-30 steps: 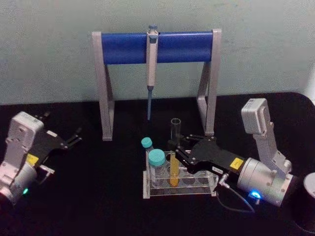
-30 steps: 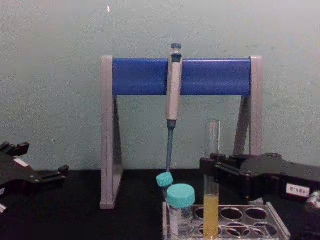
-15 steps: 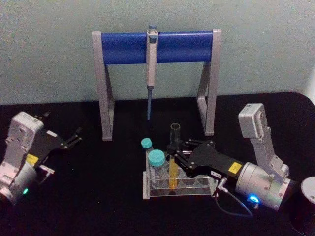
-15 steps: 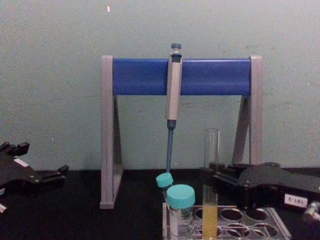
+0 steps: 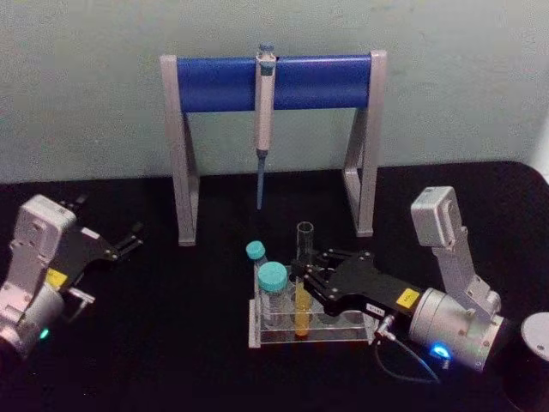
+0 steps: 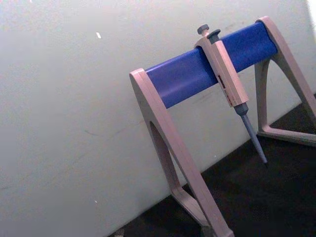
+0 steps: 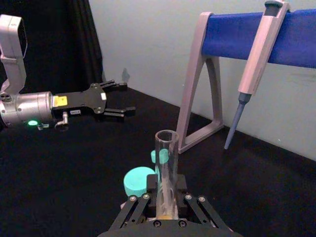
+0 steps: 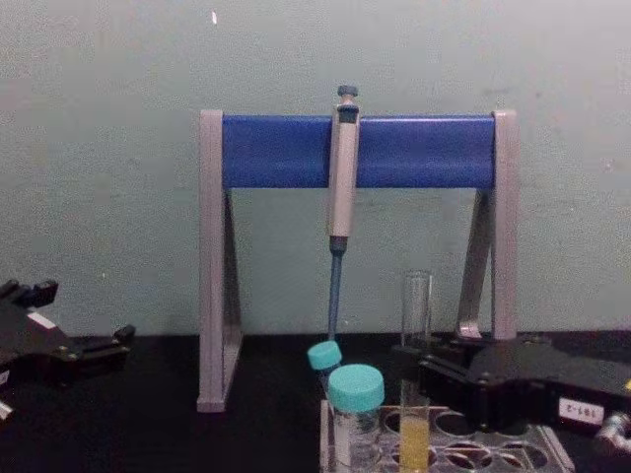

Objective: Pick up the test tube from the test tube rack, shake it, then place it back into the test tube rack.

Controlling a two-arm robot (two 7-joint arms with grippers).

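1. Over the last second the test tube [image 5: 304,279] has been lowered deeper into the test tube rack [image 5: 311,329].
2. It is clamped upright by the right gripper [image 5: 302,276].
3. The left gripper [image 5: 130,239] is held open, well apart, at the table's left.

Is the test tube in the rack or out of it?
In. The test tube stands upright in the test tube rack, its yellow liquid down among the holes; the right gripper grips it.

Test tube [image 5: 303,283] in rack [image 5: 313,330], 2 vials [image 5: 273,287] left, pipette stand [image 5: 273,86] behind.
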